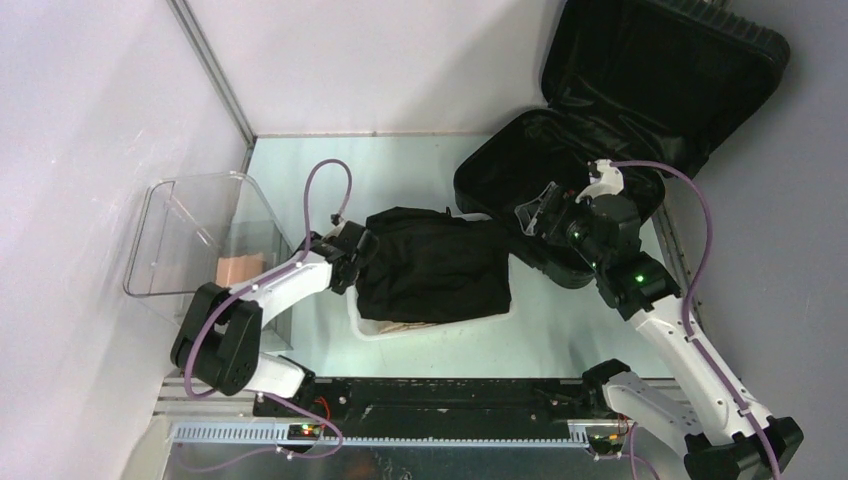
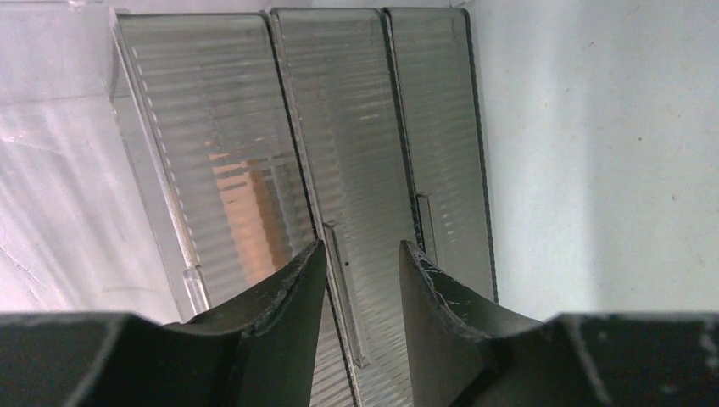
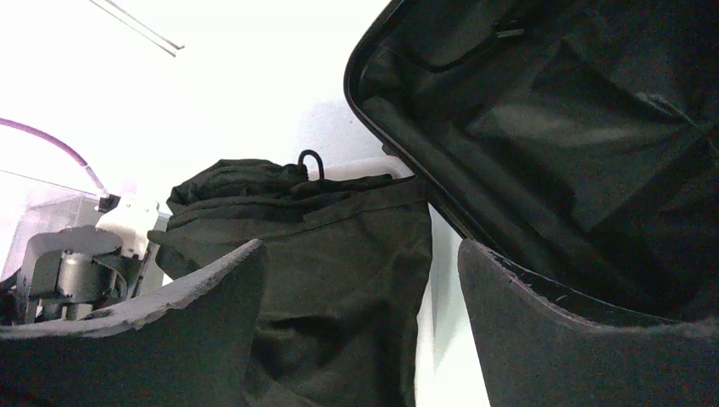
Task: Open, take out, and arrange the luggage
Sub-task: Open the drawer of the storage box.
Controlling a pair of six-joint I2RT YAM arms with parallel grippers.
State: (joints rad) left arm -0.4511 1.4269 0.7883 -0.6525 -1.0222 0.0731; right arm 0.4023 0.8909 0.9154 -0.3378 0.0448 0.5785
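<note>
The large black hard-shell suitcase lay open just beside our right gripper, jaws spread, empty; our left gripper, part-open and empty, sat well apart.

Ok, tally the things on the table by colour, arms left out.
Black: 2, the luggage and the garment
White: 1, the basket under the garment
Clear: 1, the bin
Peach: 1, the item inside the bin
Total: 5
</note>
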